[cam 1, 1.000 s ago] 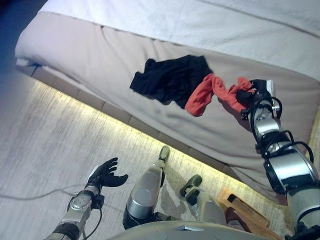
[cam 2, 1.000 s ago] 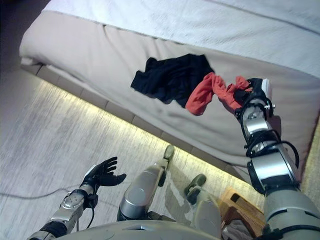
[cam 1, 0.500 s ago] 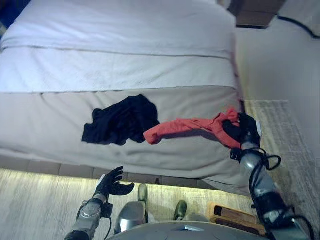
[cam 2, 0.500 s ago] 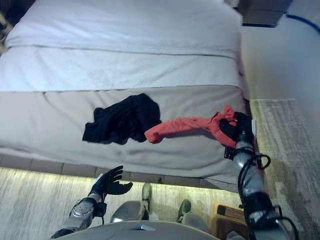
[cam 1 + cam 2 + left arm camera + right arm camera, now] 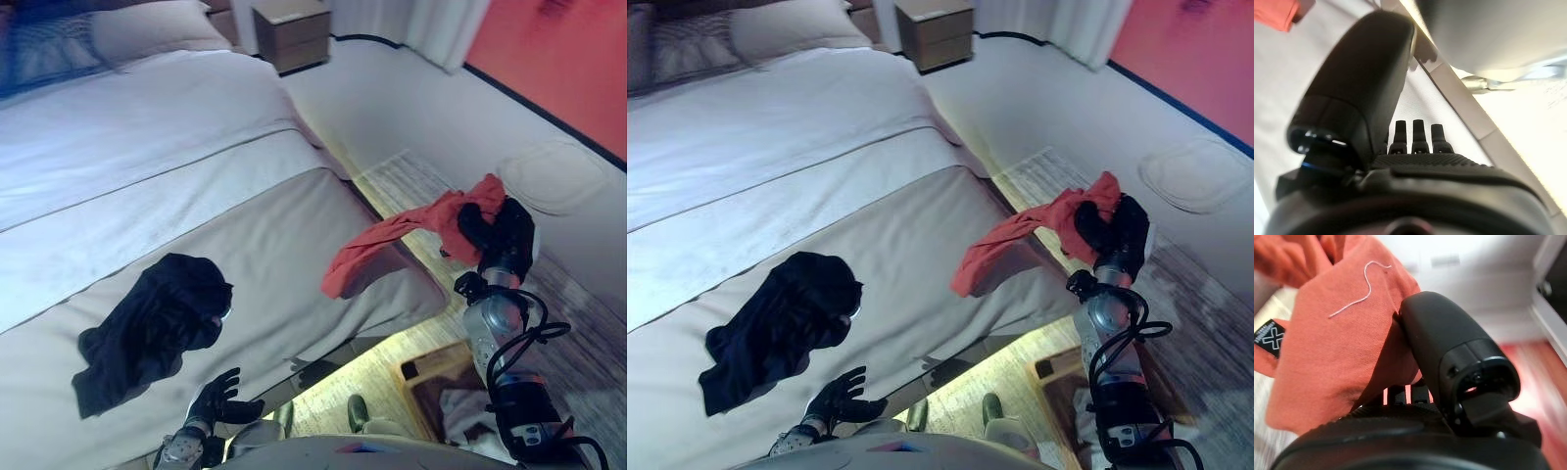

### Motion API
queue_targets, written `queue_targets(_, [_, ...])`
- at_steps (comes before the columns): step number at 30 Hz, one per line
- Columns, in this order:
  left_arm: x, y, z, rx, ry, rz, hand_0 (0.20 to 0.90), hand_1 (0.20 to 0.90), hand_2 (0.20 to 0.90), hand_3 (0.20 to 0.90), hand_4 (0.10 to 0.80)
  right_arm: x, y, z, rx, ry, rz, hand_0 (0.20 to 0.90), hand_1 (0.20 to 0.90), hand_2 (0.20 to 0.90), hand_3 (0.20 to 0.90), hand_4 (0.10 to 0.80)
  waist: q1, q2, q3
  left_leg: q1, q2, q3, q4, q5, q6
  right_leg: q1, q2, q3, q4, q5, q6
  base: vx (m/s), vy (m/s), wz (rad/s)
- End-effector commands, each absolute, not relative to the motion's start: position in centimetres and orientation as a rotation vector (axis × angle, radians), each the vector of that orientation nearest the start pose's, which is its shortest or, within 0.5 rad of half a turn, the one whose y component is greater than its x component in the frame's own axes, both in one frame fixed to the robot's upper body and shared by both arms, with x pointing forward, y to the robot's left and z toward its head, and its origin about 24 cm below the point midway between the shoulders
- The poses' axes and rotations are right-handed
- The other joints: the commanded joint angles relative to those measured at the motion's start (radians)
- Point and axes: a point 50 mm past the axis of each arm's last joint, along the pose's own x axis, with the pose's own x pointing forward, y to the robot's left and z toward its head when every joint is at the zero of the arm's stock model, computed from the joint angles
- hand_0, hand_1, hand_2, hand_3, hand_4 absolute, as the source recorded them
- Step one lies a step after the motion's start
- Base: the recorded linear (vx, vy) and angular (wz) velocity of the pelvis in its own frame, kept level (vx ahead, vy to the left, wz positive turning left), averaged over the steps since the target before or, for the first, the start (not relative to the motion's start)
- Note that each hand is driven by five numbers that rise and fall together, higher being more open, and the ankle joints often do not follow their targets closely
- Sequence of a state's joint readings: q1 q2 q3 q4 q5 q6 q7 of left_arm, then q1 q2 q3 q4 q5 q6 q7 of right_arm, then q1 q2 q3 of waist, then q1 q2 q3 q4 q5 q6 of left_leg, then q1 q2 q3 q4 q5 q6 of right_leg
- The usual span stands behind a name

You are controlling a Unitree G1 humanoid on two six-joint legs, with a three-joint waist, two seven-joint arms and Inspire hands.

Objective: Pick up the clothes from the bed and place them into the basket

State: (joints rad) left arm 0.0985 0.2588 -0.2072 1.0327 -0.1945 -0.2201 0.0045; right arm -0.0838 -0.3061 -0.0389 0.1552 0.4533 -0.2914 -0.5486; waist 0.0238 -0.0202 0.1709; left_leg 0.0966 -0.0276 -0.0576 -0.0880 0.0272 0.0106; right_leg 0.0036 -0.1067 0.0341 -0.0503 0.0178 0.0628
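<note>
Robot hand, right [image 5: 498, 231]: left eye view shows it raised off the bed's corner, fingers curled around one bunched end of the orange-red garment [image 5: 392, 245], whose free length trails in the air toward the bed [image 5: 294, 235] without resting on it. Black garment [image 5: 152, 328]: lies crumpled on the grey cover of the bed, well apart from the orange-red one. Basket [image 5: 446, 392]: a brown container on the floor below the right arm, with pale cloth inside, judged to be the destination. Robot hand, left [image 5: 217, 401]: low by the bed's edge, fingers spread, empty. Right eye view: same layout; nightstand [image 5: 936, 29] stands beyond the bed's far corner, pale mat [image 5: 1195, 171] on the floor beyond the raised hand. Left wrist view: fingers [image 5: 1421, 134] straight, holding nothing, bed edge past them. Right wrist view: orange-red cloth pressed between thumb and fingers, a small black label [image 5: 1266, 335] and loose white thread [image 5: 1359, 286] visible. Handling, judged: light, limp, non-fragile fabric; drapes and swings freely; a bunched fold gives the surest hold, since a single thin edge could slip out.
</note>
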Motion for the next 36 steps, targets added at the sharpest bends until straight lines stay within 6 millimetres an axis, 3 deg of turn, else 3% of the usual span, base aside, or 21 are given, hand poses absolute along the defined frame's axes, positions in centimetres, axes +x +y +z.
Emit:
queue_targets(1, [11.6, 24.7, -13.8, 0.216, 0.884, 0.068, 0.900, 0.900, 0.900, 0.900, 0.800, 23.8, -26.8, 14.0, 0.296, -0.655, -0.735, 0.300, 0.300, 0.300, 0.200, 0.100, -0.031, 0.037, -0.032, -0.016, -0.017, -0.027, 0.018, -0.081, 0.017, -0.070, -0.095, -0.076, 0.082, 0.106, 0.106, -0.076, 0.119, -0.39])
queue_targets(4, [10.3, 24.9, -14.1, 0.194, 0.908, 0.120, 0.900, 0.900, 0.900, 0.900, 0.800, 24.1, -26.7, 14.5, 0.312, -0.658, -0.730, 0.300, 0.300, 0.300, 0.200, 0.100, 0.006, 0.032, -0.016, 0.017, -0.015, 0.069, 0.008, -0.092, 0.005, -0.095, -0.144, -0.260, 0.142, 0.163, 0.116, -0.143, 0.092, -0.72])
queue_targets(6, [10.2, 25.0, -14.0, 0.191, 0.897, 0.129, 0.900, 0.900, 0.900, 0.900, 0.800, 24.8, -26.1, 14.5, 0.305, -0.630, -0.707, 0.300, 0.300, 0.300, 0.200, 0.100, 0.044, 0.047, -0.011, 0.014, 0.006, 0.132, 0.004, -0.078, 0.009, -0.084, -0.174, -0.341, 0.239, 0.147, 0.105, -0.278, 0.033, -1.41])
queue_targets(8, [10.6, 25.0, -13.9, 0.195, 0.890, 0.135, 0.900, 0.900, 0.900, 0.900, 0.800, 25.5, -25.6, 13.9, 0.289, -0.559, -0.672, 0.300, 0.300, 0.300, 0.200, 0.100, 0.075, 0.067, -0.018, -0.016, 0.031, 0.173, 0.008, -0.053, 0.020, -0.049, -0.188, -0.371, 0.365, 0.084, 0.084, -0.305, -0.014, -1.07])
queue_targets(10, [11.1, 25.1, -13.8, 0.185, 0.879, 0.150, 0.900, 0.900, 0.900, 0.900, 0.800, 26.1, -25.2, 13.0, 0.285, -0.499, -0.657, 0.300, 0.300, 0.300, 0.200, 0.100, 0.100, 0.065, -0.034, -0.050, 0.052, 0.207, 0.012, -0.032, 0.020, 0.001, -0.184, -0.401, 0.364, 0.037, 0.071, -0.188, -0.063, -0.65])
queue_targets(11, [11.2, 25.2, -13.7, 0.182, 0.874, 0.157, 0.900, 0.900, 0.900, 0.900, 0.800, 26.3, -25.0, 12.7, 0.290, -0.481, -0.650, 0.300, 0.300, 0.300, 0.200, 0.100, 0.109, 0.062, -0.038, -0.058, 0.057, 0.215, 0.013, -0.027, 0.017, 0.021, -0.179, -0.410, 0.351, 0.017, 0.068, -0.108, -0.149, -0.70])
queue_targets(12, [11.5, 25.3, -13.6, 0.175, 0.863, 0.176, 0.900, 0.900, 0.900, 0.900, 0.800, 26.9, -24.3, 12.2, 0.297, -0.446, -0.634, 0.300, 0.300, 0.300, 0.200, 0.100, 0.129, 0.043, -0.040, -0.066, 0.063, 0.237, 0.019, -0.022, 0.001, 0.079, -0.150, -0.426, 0.279, -0.035, 0.062, -0.096, -0.292, -0.96])
queue_targets(13, [12.2, 25.4, -13.4, 0.161, 0.853, 0.207, 0.900, 0.900, 0.900, 0.900, 0.800, 27.4, -24.0, 11.4, 0.310, -0.413, -0.651, 0.300, 0.300, 0.300, 0.200, 0.100, 0.142, 0.002, -0.046, -0.095, 0.069, 0.261, 0.027, -0.004, -0.024, 0.139, -0.088, -0.426, 0.103, -0.059, 0.073, -0.082, -0.312, -1.20])
queue_targets(17, [12.9, 24.5, -13.3, 0.139, 0.820, 0.161, 0.900, 0.900, 0.900, 0.900, 0.800, 27.6, -24.5, 11.3, 0.284, -0.403, -0.664, 0.300, 0.300, 0.300, 0.200, 0.100, 0.140, -0.028, -0.056, -0.125, 0.088, 0.267, 0.029, 0.020, -0.050, 0.148, -0.060, -0.416, -0.021, -0.005, 0.069, -0.042, -0.175, -0.71])
queue_targets(19, [12.7, 24.1, -13.5, 0.156, 0.831, 0.141, 0.900, 0.900, 0.900, 0.900, 0.800, 27.6, -24.9, 11.0, 0.285, -0.380, -0.682, 0.300, 0.300, 0.300, 0.200, 0.100, 0.141, -0.032, -0.057, -0.132, 0.091, 0.262, 0.029, 0.025, -0.060, 0.156, -0.049, -0.411, -0.023, -0.012, 0.064, -0.028, -0.105, -0.38])
queue_targets(23, [12.8, 23.1, -13.6, 0.171, 0.832, 0.103, 0.900, 0.900, 0.900, 0.900, 0.800, 27.9, -25.3, 10.1, 0.255, -0.327, -0.726, 0.300, 0.300, 0.300, 0.200, 0.100, 0.145, -0.024, -0.060, -0.121, 0.094, 0.235, 0.023, 0.029, -0.062, 0.148, -0.047, -0.421, -0.021, -0.003, 0.057, -0.018, -0.058, -0.54])
queue_targets(29, [12.1, 23.8, -13.8, 0.196, 0.859, 0.116, 0.900, 0.900, 0.900, 0.900, 0.800, 27.5, -26.2, 8.5, 0.222, -0.232, -0.807, 0.300, 0.300, 0.300, 0.200, 0.100, 0.147, -0.009, -0.072, -0.101, 0.091, 0.215, 0.022, 0.024, -0.067, 0.159, -0.047, -0.436, -0.019, -0.012, 0.051, 0.047, -0.005, 0.03])
queue_targets(36, [11.6, 23.8, -14.0, 0.206, 0.877, 0.095, 0.900, 0.900, 0.900, 0.900, 0.800, 27.2, -28.5, 6.2, 0.115, -0.095, -0.917, 0.300, 0.300, 0.300, 0.200, 0.100, 0.154, 0.007, -0.075, -0.096, 0.091, 0.196, 0.020, 0.026, -0.078, 0.163, -0.045, -0.447, -0.020, -0.014, 0.050, 0.034, -0.006, 0.12])
